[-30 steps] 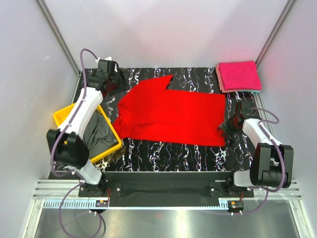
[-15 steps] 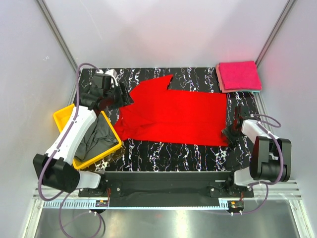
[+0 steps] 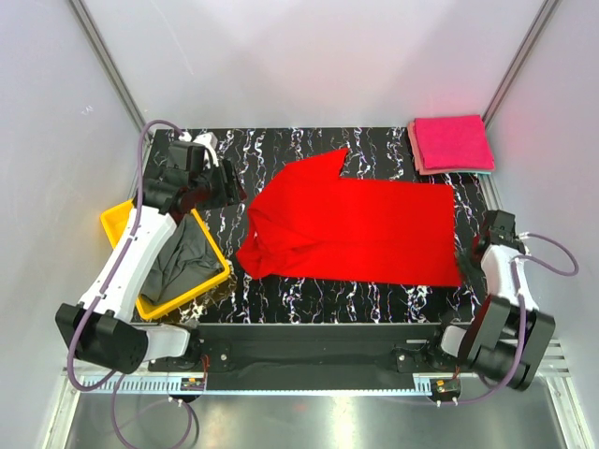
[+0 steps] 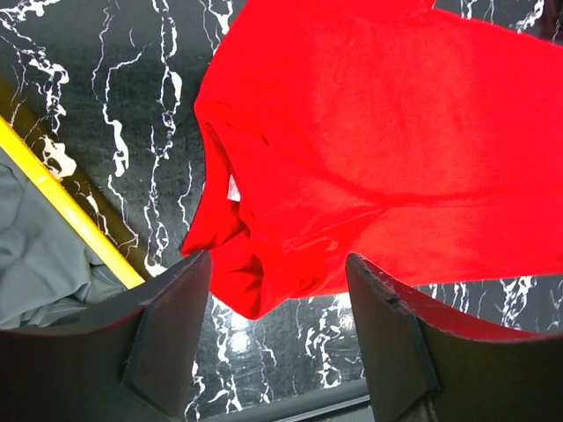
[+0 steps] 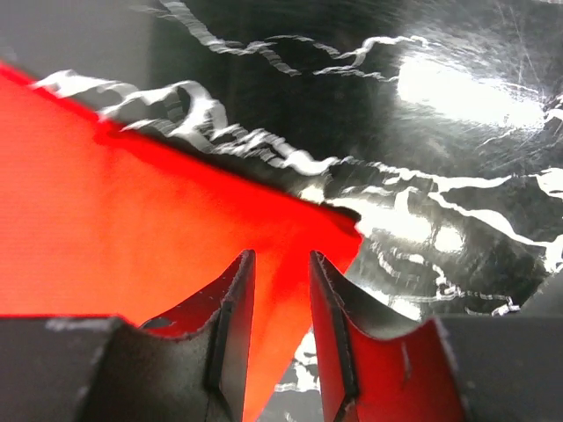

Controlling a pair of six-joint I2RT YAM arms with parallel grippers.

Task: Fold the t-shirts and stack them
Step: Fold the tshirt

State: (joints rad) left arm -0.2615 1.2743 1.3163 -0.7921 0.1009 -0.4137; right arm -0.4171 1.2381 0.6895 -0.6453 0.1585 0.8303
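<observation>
Red shirt [image 3: 365, 229] lies spread on table [image 3: 374, 301], collar end bunched. Right gripper [image 5: 280, 299] is slightly open over its right corner. Left gripper [image 4: 277, 343] spread, empty, above collar end.

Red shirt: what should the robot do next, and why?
Probably lower the open left tool onto the bunched collar end of the red shirt and pinch it. The right tool is open over a hem corner and could grip there, so both could then pull it flat.

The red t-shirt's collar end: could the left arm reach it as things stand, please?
Probably yes: the left arm hangs with open jaws close by the collar end of the red t-shirt, with nothing between; the yellow tray sits aside.
</observation>
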